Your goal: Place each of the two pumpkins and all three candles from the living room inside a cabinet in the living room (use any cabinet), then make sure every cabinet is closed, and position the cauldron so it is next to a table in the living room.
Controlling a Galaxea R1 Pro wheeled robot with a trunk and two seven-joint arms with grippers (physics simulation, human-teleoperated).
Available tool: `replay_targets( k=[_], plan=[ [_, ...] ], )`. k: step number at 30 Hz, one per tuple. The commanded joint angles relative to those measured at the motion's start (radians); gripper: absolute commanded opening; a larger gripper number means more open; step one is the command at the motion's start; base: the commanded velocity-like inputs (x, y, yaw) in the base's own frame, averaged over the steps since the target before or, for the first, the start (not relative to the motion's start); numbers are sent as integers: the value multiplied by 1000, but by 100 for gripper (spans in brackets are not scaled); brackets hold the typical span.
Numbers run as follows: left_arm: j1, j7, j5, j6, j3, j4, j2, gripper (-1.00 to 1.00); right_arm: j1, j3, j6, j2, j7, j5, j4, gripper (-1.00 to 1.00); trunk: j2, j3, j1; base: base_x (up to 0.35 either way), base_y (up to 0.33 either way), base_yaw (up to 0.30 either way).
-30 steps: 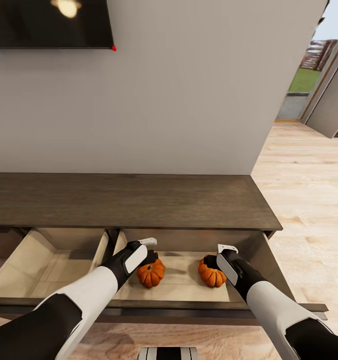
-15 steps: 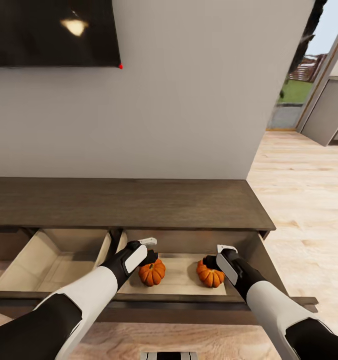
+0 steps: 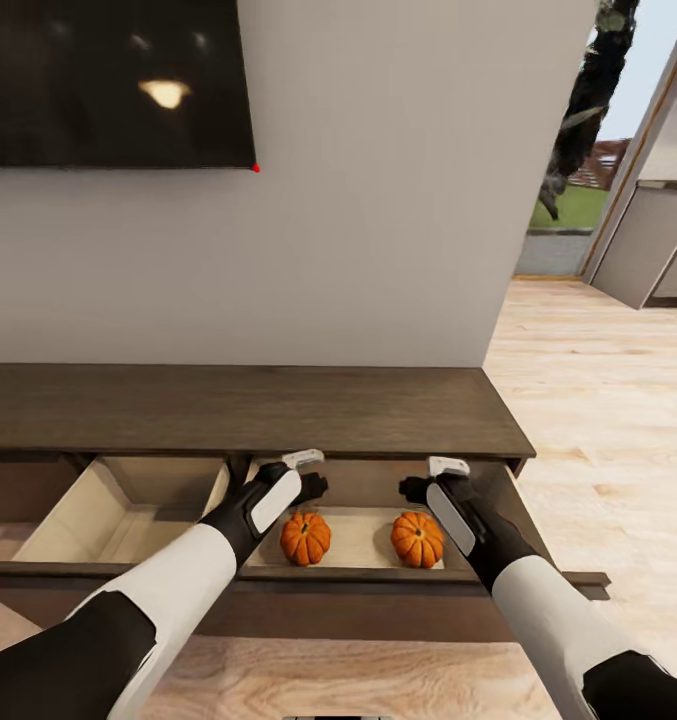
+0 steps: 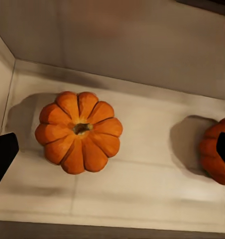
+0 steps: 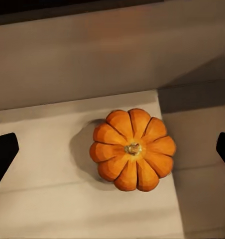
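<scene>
Fingertips of both grippers stand spread and empty. From the head camera, the left gripper (image 3: 313,478) and right gripper (image 3: 415,480) hover over the open right-hand drawer of the long, low, dark brown wooden cabinet (image 3: 248,410), each above one of two squat, ribbed, bright orange pumpkins. The left pumpkin (image 3: 306,538) and right pumpkin (image 3: 418,539) sit apart on the drawer's pale wood floor. Both forearms reach forward and down, wrists bent over the drawer. A second drawer left of it also stands open.

From the left wrist camera, the left pumpkin (image 4: 78,131) lies free between dark fingertips (image 4: 3,154).

From the right wrist camera, the right pumpkin (image 5: 134,149) likewise sits untouched between fingertips (image 5: 3,152).

The pumpkin step looks finished; next comes lifting both arms clear, fetching the candles, and eventually pushing both drawers shut.
</scene>
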Motion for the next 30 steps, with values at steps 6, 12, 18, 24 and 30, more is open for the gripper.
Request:
replay_targets(
  k=[6,12,18,24,30],
  plan=[
    [0,11,9,0,-7,-162,33,100,73,4,2,0,-101,-11,-185,100,1,22,-3,-211,0,0],
    [108,12,12,4,-8,-509,161,100,256,4,2,-2,-254,-11,-551,100,3,46,-6,-329,24,0],
    [161,13,13,5,-8,-629,206,100,288,15,2,-2,-276,-3,-607,100,4,69,-8,-298,38,0],
    [221,158,17,10,-18,-784,232,100,305,46,-3,0,-295,18,-678,100,5,92,-11,-92,4,0],
    [247,227,21,12,-35,-846,240,100,311,48,-2,-1,-305,22,-692,100,16,114,-18,-31,0,0]
  ],
)
